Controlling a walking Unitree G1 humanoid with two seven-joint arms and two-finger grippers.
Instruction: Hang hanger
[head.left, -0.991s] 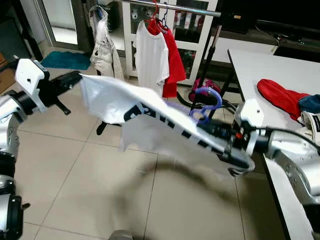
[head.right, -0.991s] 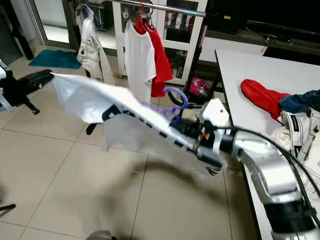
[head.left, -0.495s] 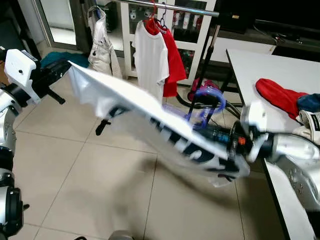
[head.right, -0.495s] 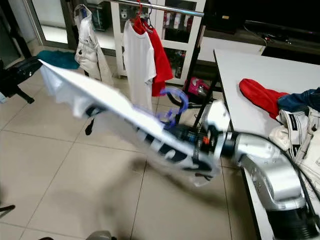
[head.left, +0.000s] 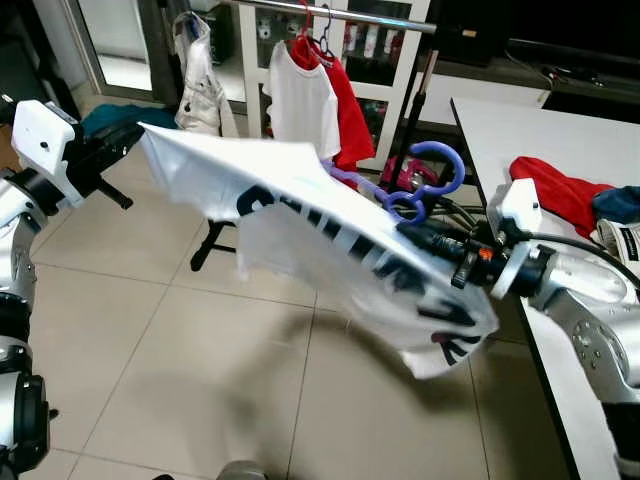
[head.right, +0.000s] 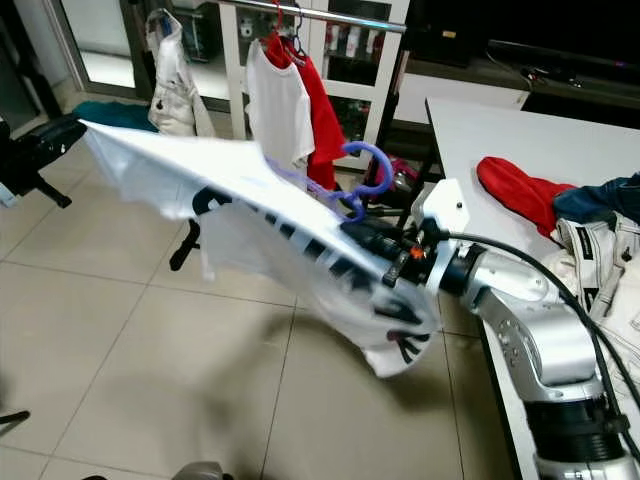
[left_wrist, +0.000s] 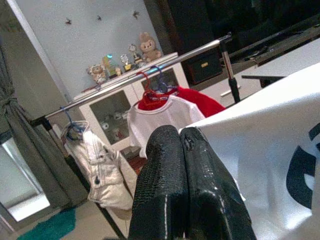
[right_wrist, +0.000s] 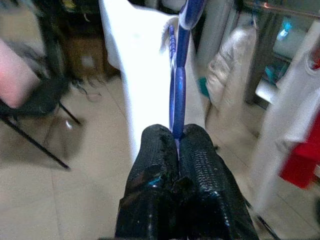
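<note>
1. Left eye view: a white shirt with black lettering is stretched in mid-air between the two arms, above the tiled floor. The left gripper pinches its corner at the left; the right gripper clamps the blue hanger that carries the shirt, hook up and tilted. Behind, a rail holds a white tee and a red one; a pale jacket hangs further left. A white table stands at the right with a red cloth on it.
2. Right eye view: same picture, the shirt's lower end sagging below the right gripper, the hanger well short of the rail.
3. Left wrist view: fingers pressed tight together on the shirt's edge, the rail beyond.
4. Right wrist view: fingers squeezed on the hanger's blue bar, the shirt draped past it.
</note>
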